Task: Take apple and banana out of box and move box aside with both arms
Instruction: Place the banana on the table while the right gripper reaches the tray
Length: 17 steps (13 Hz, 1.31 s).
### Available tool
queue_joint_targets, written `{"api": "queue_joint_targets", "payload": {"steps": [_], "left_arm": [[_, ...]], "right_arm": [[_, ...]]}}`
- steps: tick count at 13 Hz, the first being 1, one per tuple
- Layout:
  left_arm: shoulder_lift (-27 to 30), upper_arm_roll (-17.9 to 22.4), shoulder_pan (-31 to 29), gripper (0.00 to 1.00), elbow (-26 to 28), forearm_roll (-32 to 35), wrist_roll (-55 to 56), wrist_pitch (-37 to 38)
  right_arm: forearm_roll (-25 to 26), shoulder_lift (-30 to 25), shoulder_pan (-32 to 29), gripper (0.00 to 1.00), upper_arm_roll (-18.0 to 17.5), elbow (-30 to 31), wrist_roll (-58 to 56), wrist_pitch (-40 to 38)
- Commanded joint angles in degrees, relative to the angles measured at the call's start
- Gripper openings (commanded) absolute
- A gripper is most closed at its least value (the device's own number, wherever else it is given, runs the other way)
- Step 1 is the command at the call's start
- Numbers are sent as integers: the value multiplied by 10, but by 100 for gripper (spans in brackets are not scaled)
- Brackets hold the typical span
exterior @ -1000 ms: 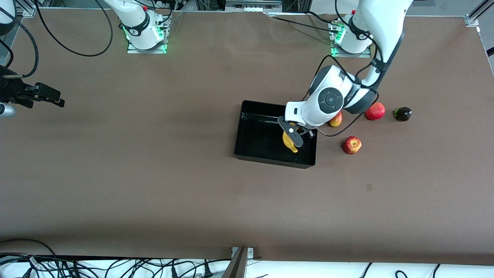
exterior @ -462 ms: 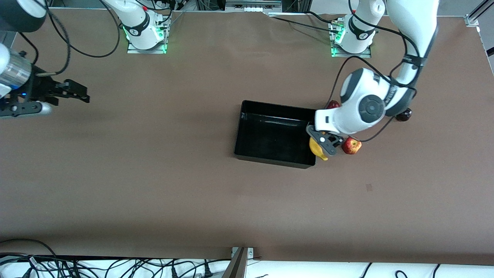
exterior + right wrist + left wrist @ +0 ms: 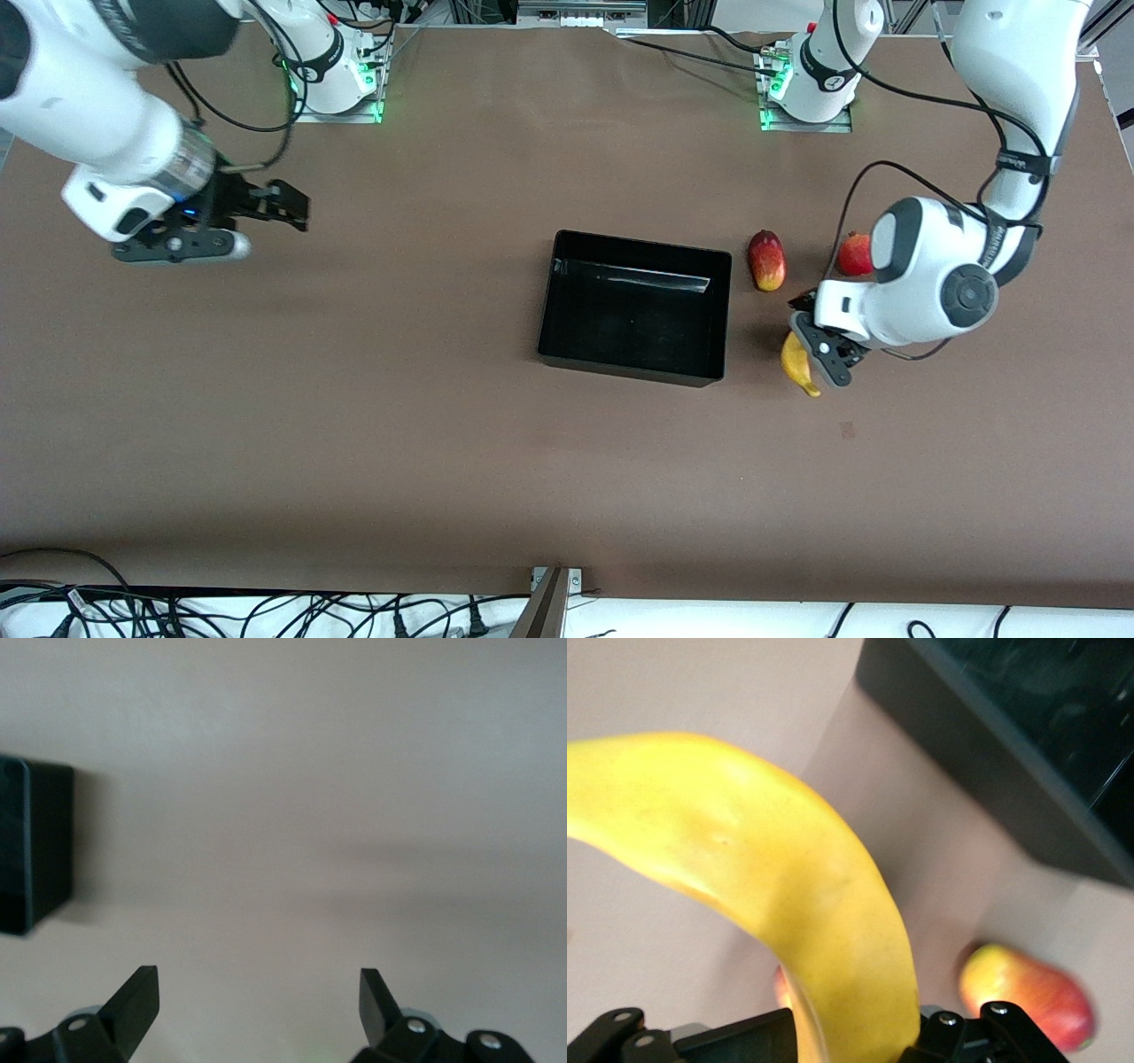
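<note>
Gripping the smooth curved banana (image 3: 796, 362), left claw (image 3: 819, 354) hangs beside glossy box (image 3: 567, 330).

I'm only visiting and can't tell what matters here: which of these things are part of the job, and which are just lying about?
Part of the job:
- banana, held in the left gripper above the table beside the tray
- black tray
- right gripper, open over bare table

Just lying about:
- oblong red-yellow fruit
- round red fruit
</note>
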State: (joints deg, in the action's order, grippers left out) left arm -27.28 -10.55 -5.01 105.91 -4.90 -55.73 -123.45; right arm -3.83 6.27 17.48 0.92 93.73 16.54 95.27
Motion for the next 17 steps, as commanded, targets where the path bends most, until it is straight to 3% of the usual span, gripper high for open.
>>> {"api": "queue_joint_targets", "payload": {"steps": [1,4,8,10,11,12,13,15,16,17], "left_arm": [[-50,14,-38,0,-45,-10,-103,10],[-66,32,-64,0,-50,-6,-187,11],[-83,78,-65,0,-43,-4,-252,10],[-89,84,-65,0,-43,39,-252,10],[-86,87,-64,7,-43,56,-252,10],[-82,94,-63,43,-43,61,-252,10],[-76,102,-63,99,-42,61,-249,9],[-52,112,-63,100,-33,61,-241,3],[-42,117,-61,100,-26,62,-235,-25],[-24,122,-59,100,8,62,-222,-63]], "right_arm": [[-26,48,53,100,0,-13,135,37],[-20,99,118,100,0,-13,264,123],[-30,170,158,100,0,-13,270,212],[-32,201,181,100,0,-13,284,255],[-40,211,185,100,0,-13,324,270],[-48,219,194,100,-2,-13,356,287],[-50,232,207,100,-2,-13,368,306],[-46,263,245,98,-2,-13,369,347],[-43,279,262,88,-1,-13,367,371],[-42,293,267,59,-1,-13,367,380]]}}
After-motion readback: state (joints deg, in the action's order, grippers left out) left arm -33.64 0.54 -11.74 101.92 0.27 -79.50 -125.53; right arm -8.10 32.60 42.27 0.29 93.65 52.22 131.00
